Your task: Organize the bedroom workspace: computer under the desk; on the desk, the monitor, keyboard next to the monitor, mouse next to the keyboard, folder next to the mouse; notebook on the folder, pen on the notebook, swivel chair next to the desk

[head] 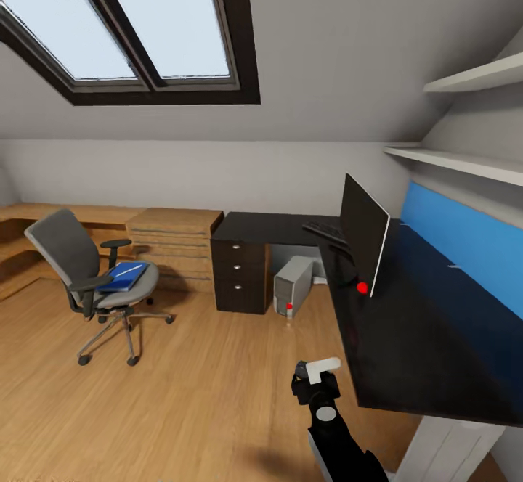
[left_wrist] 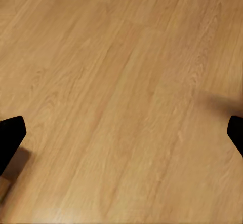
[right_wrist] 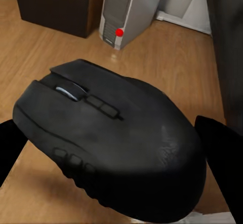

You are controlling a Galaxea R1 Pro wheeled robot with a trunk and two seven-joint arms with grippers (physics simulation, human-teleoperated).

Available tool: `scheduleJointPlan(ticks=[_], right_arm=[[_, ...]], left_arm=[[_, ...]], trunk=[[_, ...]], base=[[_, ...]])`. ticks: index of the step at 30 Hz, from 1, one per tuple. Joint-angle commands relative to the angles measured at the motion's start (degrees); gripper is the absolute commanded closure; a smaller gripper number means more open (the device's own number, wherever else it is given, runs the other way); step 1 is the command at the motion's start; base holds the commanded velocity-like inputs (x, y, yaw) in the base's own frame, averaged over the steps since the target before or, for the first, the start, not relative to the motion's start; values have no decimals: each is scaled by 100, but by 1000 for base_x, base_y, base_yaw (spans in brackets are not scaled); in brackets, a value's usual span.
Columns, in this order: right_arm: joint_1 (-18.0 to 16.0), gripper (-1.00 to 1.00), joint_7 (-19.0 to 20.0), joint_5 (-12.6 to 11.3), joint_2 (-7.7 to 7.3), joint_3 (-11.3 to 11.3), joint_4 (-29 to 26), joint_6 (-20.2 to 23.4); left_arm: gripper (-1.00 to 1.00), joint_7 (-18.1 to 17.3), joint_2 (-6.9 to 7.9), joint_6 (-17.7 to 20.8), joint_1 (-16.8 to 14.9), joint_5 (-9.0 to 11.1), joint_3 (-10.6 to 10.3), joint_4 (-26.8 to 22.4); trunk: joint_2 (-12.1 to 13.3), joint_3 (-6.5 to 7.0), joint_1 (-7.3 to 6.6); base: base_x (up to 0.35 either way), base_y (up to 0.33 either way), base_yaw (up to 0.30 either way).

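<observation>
Two dark fingers of the right gripper close on either side of a rounded black computer mouse, which sits clamped between them with its scroll wheel and side buttons facing the wrist camera. In the head view that right gripper hangs above the light wooden floor, just beside the near edge of the long desk with its glossy black top, white leg and blue back panel.

On the desk stands the wide black flat monitor, seen nearly edge-on, with a red dot at its lower corner. Beyond it lies the flat black keyboard, partly hidden by the screen. Under the desk, next to the dark drawer unit with round knobs, stands the small silver-grey computer tower with a red light on its front; the right wrist view shows the same tower past the mouse.

Well apart to the left, the grey padded swivel chair with black armrests and a chrome star base stands on the floor. A thin bright blue folder lies on its seat, and a slim white pen rests on top of it.

The left gripper stands wide open over bare floor, its black fingertips showing at opposite edges of the left wrist view.
</observation>
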Motion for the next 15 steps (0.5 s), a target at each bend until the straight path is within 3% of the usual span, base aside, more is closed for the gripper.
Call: scheduleJointPlan(ticks=[1, 9, 15], right_arm=[[-2, 100, -21, 60, 0, 9, -8, 55], [-2, 100, -21, 60, 0, 10, -11, 55], [-2, 100, -17, 60, 0, 9, -16, 42]], left_arm=[[-100, -1, -2, -24, -4, 46, 4, 4], [-100, -7, -2, -24, -4, 46, 4, 10], [-100, -10, -6, -24, -4, 45, -6, 12]], trunk=[[-5, -7, 4], [-5, -7, 4], [35, 11, -18]], base=[[243, 207, 276], [243, 208, 271], [253, 210, 80]])
